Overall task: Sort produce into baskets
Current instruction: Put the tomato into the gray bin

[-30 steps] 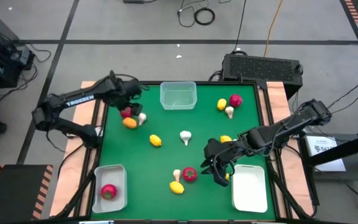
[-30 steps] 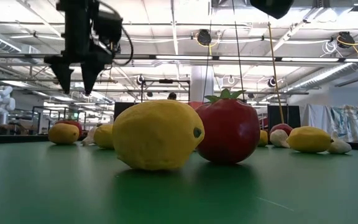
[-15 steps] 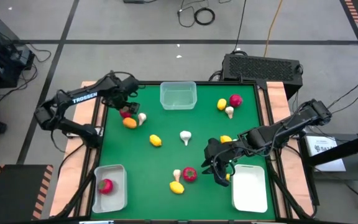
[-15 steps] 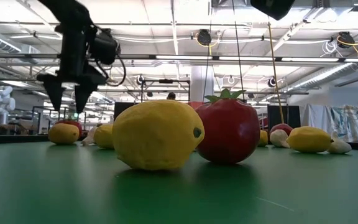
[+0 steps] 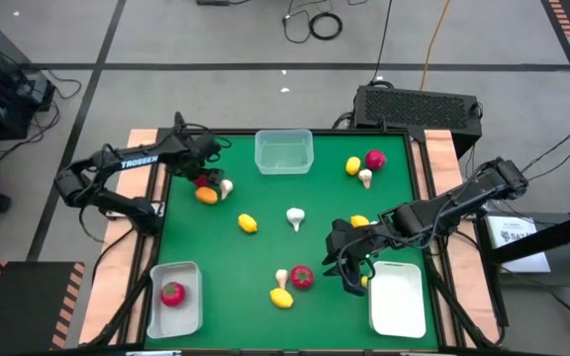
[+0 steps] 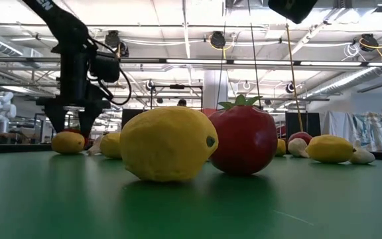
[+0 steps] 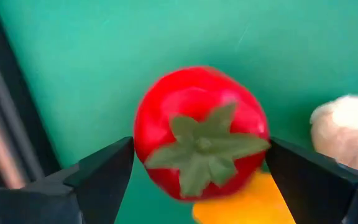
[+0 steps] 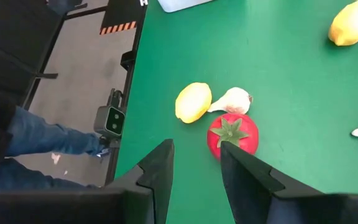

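Red tomato (image 7: pixel 199 148) framed by the spread left gripper (image 7: pixel 197 186).
Probably light, hard and slick: pinch across its widest middle, below the green stem.

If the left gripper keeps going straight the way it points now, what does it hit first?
Most likely the red tomato: it sits centred between the open left gripper's fingers, above the green mat. How much gap remains is unclear.

Dark arms (image 5: pixel 117 168), white Trossen lettering
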You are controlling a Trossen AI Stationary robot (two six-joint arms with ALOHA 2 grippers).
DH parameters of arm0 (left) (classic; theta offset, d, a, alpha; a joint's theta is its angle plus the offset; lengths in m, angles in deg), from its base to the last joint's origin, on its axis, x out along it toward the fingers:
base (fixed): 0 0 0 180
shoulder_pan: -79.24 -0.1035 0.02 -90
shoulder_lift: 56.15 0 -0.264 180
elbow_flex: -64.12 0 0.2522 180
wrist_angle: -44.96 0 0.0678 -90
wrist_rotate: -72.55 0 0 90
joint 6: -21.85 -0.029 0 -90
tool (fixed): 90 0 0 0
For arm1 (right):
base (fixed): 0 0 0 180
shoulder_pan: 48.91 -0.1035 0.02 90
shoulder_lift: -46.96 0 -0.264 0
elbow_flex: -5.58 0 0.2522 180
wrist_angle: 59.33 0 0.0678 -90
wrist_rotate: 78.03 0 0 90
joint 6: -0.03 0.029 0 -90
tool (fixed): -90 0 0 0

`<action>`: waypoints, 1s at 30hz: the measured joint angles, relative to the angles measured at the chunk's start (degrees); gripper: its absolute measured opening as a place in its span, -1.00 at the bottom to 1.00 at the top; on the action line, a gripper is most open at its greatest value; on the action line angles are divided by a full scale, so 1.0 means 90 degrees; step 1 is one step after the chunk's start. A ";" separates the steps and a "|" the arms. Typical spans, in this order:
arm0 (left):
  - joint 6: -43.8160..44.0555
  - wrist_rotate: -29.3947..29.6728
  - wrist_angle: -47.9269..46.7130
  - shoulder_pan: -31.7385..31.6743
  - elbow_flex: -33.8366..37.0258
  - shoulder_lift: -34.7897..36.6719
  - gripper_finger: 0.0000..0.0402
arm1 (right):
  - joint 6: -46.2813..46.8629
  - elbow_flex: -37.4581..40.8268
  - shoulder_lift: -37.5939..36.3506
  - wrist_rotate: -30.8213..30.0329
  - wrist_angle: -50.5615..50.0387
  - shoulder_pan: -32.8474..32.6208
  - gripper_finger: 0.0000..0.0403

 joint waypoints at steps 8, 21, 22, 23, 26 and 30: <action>0.0159 0.0284 0.0511 -0.0045 0.0297 0.0000 0.80 | -0.0008 0.0000 0.0000 0.0000 -0.0017 0.0012 -0.39; 0.0162 0.0451 0.0863 -0.0045 0.0297 0.0000 0.78 | -0.0005 0.0000 0.0000 0.0000 -0.0017 0.0012 -0.39; 0.0162 0.0451 0.0864 -0.0045 0.0297 0.0000 0.76 | -0.0005 0.0000 0.0000 0.0000 -0.0017 0.0012 -0.39; 0.0165 0.0451 0.0863 -0.0045 0.0297 0.0000 0.74 | 0.0000 0.0000 0.0000 0.0000 -0.0017 0.0012 -0.39; 0.0215 0.0449 0.0863 -0.0045 0.0297 0.0000 0.63 | 0.0063 0.0000 0.0000 0.0000 -0.0017 0.0012 -0.39; 0.0285 0.0140 0.0820 -0.0045 0.0272 0.0006 0.58 | 0.0146 0.0000 0.0000 0.0001 -0.0017 0.0011 -0.39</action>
